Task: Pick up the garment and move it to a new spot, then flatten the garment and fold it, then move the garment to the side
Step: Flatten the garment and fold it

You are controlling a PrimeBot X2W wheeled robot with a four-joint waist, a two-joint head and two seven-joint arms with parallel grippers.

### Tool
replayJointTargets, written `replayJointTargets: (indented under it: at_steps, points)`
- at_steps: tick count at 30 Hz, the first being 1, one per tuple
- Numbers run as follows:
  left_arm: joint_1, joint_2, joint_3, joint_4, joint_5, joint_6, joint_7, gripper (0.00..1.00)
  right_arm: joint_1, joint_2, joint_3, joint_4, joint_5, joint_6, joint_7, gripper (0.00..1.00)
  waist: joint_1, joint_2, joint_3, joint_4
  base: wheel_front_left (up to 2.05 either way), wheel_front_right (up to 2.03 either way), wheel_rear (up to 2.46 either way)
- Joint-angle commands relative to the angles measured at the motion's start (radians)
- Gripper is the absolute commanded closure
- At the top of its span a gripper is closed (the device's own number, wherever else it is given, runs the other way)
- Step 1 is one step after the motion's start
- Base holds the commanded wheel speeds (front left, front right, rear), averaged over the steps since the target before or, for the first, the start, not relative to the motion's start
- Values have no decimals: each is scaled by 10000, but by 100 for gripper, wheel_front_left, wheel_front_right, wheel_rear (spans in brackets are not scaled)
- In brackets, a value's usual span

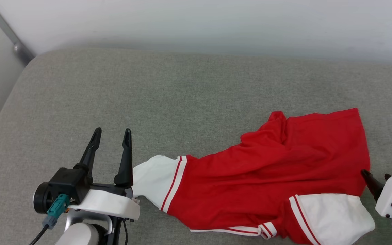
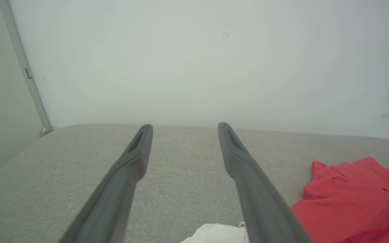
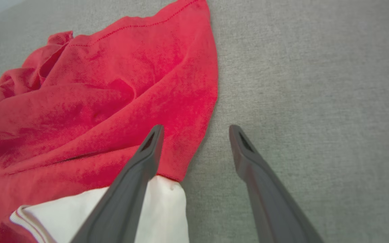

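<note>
Head view: a rumpled bright red soft T-shirt [image 1: 267, 177] with white sleeves lies right of centre on the grey padded fabric surface [image 1: 148, 95]; the left pincer [image 1: 112, 132] stands open beside one sleeve [image 1: 153, 178]. Left wrist view: its fingers spread above bare cloth. Right wrist view: the right pincer [image 3: 196, 127] gapes empty, one finger over the shirt's edge.

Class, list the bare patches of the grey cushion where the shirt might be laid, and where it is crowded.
Bare: the cushion strip between wall and garment, and the left part ahead of the left tool. Crowded: the near right, where the garment spreads from the left tool to the right tool.
</note>
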Motion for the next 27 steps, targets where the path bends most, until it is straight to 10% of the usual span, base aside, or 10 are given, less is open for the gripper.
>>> replayJointTargets:
  at_steps: [1,11,12,13,14,27]
  points:
    - [-147,-53,-47,-45,99,-42,-54,0,-305,-130,36,116,10,-3,300,0,0,0,313,294,0,0,0]
    - [-738,-303,-180,348,216,-441,-153,0,-1666,-126,-6,1826,-225,-3,3491,0,0,0,1042,848,0,0,0]
    - [-769,-335,-170,393,221,-478,-159,0,-1675,-37,18,1901,-210,-1,3649,12,0,0,1069,862,0,0,0]
    - [-801,-359,-161,427,229,-496,-171,0,-1724,-5,46,1909,-230,0,3704,84,0,0,1094,874,0,0,0]
    - [-829,-383,-150,456,234,-511,-173,0,-1780,28,99,1874,-216,0,3735,100,0,0,1116,880,0,0,0]
    - [-1078,-622,-119,719,383,-789,-224,0,-4719,-114,3304,1262,227,-3,1319,100,0,0,1381,771,0,0,0]
